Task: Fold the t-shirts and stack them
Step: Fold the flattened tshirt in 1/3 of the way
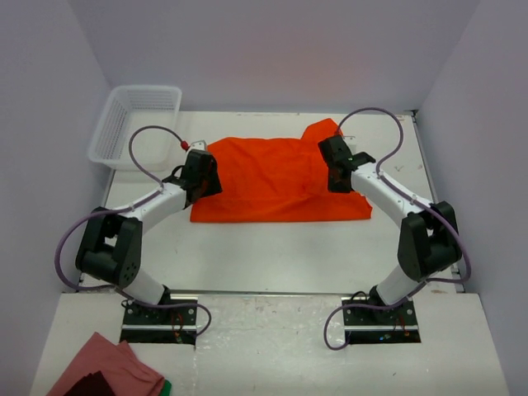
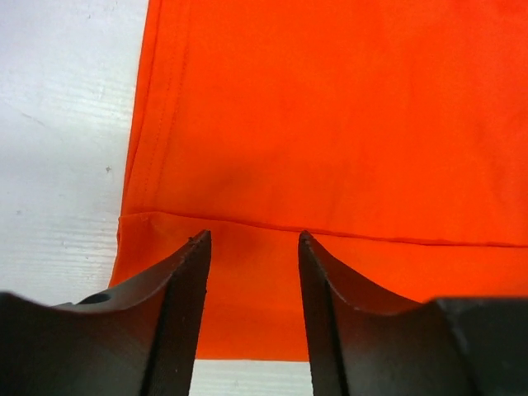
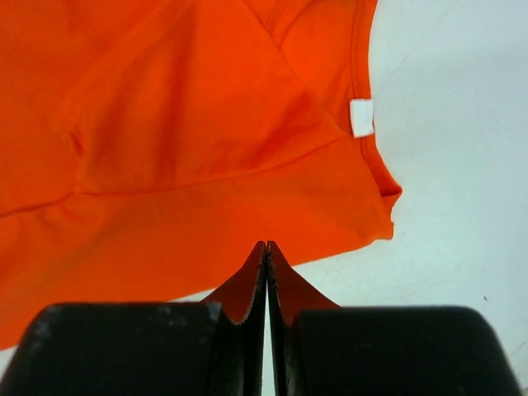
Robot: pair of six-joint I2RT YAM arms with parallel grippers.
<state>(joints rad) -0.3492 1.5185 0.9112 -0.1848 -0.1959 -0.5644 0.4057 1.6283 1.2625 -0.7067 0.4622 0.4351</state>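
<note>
One orange-red t-shirt [image 1: 272, 181] lies partly folded on the white table, with a sleeve sticking out at the back right. My left gripper [image 1: 208, 175] hovers over its left edge. In the left wrist view that gripper [image 2: 252, 237] is open, with a folded hem of the shirt [image 2: 346, 124] below it and nothing between the fingers. My right gripper [image 1: 334, 169] is over the shirt's right part. Seen from the right wrist, this gripper [image 3: 266, 244] is shut on nothing, at the near edge of the shirt [image 3: 190, 165], whose white label [image 3: 361, 117] shows.
A white mesh basket [image 1: 136, 124] stands at the back left corner of the table [image 1: 272, 256]. A dull red cloth [image 1: 103, 367] lies on the near ledge at bottom left, beside the left arm's base.
</note>
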